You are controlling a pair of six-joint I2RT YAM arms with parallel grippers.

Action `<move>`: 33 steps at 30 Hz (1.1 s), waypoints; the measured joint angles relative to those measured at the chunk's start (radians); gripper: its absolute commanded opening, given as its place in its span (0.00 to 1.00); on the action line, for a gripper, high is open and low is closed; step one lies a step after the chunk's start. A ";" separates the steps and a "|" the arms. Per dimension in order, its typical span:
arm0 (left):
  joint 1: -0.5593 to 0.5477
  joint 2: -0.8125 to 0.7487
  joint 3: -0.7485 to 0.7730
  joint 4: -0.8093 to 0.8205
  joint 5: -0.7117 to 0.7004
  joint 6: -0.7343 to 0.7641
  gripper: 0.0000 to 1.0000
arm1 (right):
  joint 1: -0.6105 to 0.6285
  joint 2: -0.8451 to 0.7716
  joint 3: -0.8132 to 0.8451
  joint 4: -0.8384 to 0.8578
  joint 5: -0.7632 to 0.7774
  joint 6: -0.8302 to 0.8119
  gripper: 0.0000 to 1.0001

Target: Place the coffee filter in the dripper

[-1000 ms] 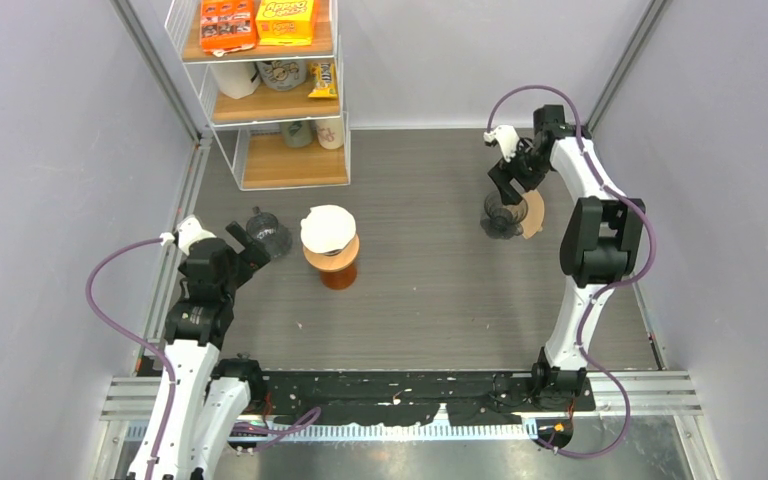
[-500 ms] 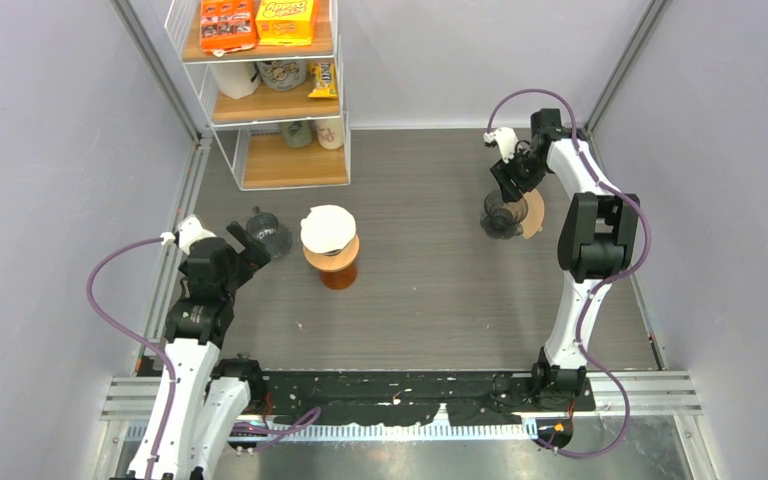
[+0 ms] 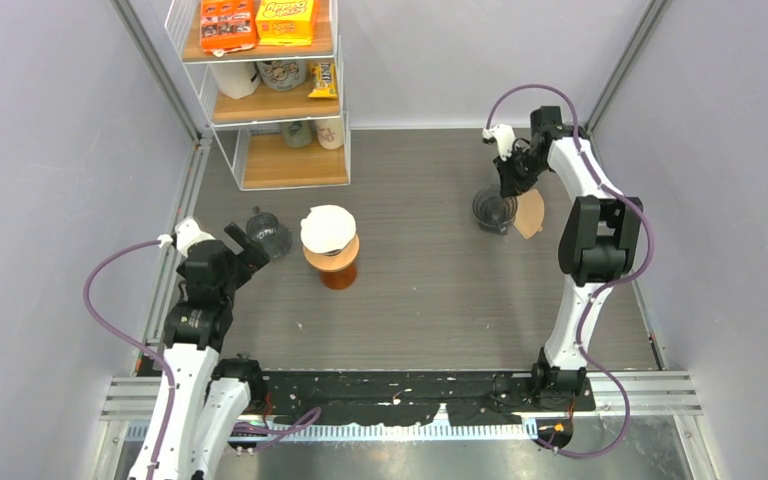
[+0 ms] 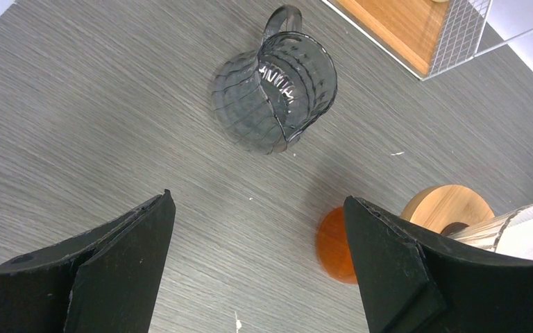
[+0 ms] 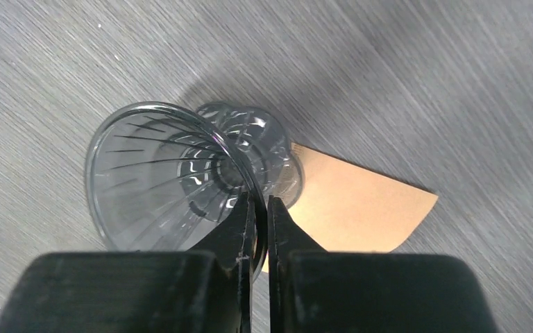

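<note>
A clear ribbed glass dripper [image 3: 491,210] stands at the back right of the table, its mouth tilted toward the wrist camera [image 5: 170,182]. My right gripper [image 3: 509,188] is shut on the dripper's near rim, which sits pinched between the two fingers [image 5: 259,202]. A brown paper coffee filter [image 3: 531,214] lies flat on the table just right of the dripper, partly under its base [image 5: 361,207]. My left gripper [image 3: 244,241] stands open over bare table [image 4: 257,202], holding nothing.
A ribbed glass jug with a handle [image 3: 269,234] [image 4: 275,90] lies ahead of the left gripper. An orange carafe with a wooden collar [image 3: 333,262] [image 4: 447,207] carries a white filter [image 3: 327,227]. A wire shelf rack [image 3: 272,92] fills the back left corner.
The right gripper has closed on the dripper's rim, and the dripper has shifted slightly left and back and tipped. The left arm has not moved.
</note>
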 measured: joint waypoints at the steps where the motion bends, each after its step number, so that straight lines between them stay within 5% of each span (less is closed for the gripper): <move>1: 0.000 -0.005 0.000 -0.002 -0.002 0.000 0.99 | 0.001 -0.013 0.000 -0.006 -0.008 0.002 0.05; 8: 0.000 -0.047 0.011 -0.056 -0.012 -0.011 0.99 | 0.010 -0.138 -0.159 0.148 0.025 0.172 0.05; 16: 0.000 -0.113 0.130 -0.130 -0.007 -0.023 0.99 | 0.015 -0.514 -0.559 0.466 0.092 0.744 0.05; 25: -0.016 -0.172 0.199 -0.088 0.189 -0.001 0.99 | 0.098 -0.808 -0.808 0.488 0.301 1.254 0.05; 33: -0.350 -0.133 0.253 0.007 0.310 0.135 0.99 | 0.150 -1.018 -0.920 0.415 0.398 1.408 0.05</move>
